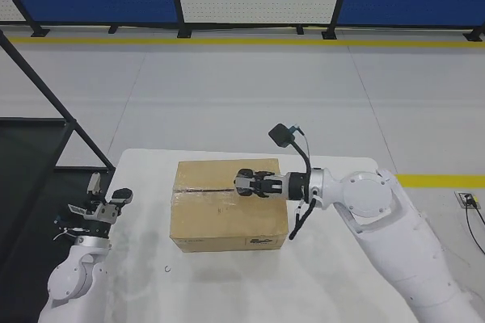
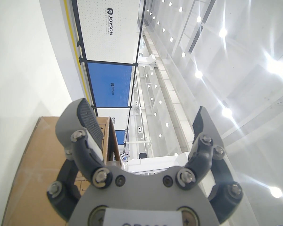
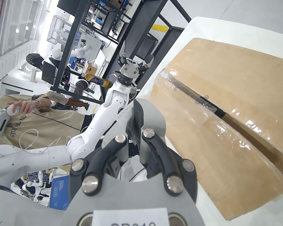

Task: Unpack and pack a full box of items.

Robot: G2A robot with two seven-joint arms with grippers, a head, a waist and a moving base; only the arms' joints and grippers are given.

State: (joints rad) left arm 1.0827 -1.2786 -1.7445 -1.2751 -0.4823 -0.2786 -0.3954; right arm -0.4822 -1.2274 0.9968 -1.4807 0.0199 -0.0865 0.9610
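The box (image 1: 230, 206) sits shut in the middle of the table (image 1: 145, 283), with clear tape (image 3: 179, 83) along the seam (image 1: 206, 190) on its top; so nothing can come out yet, and I think the first job is to get that tape open; the right gripper (image 1: 242, 183) is over the top of the box, right by the seam, with its two fingers (image 3: 138, 116) pressed tight together and a piece of clear film between them; shut like that it makes one thin tip, which looks good for poking along the tape, though I cannot tell if it touches the box; the left gripper (image 2: 146, 118) is at the table's left edge, near the side of the box, pointing up, spread wide and holding nothing; I guess it is parked there to keep out of the way, ready to steady the box if it slides; the tape looks shiny, so the tip could slip off it
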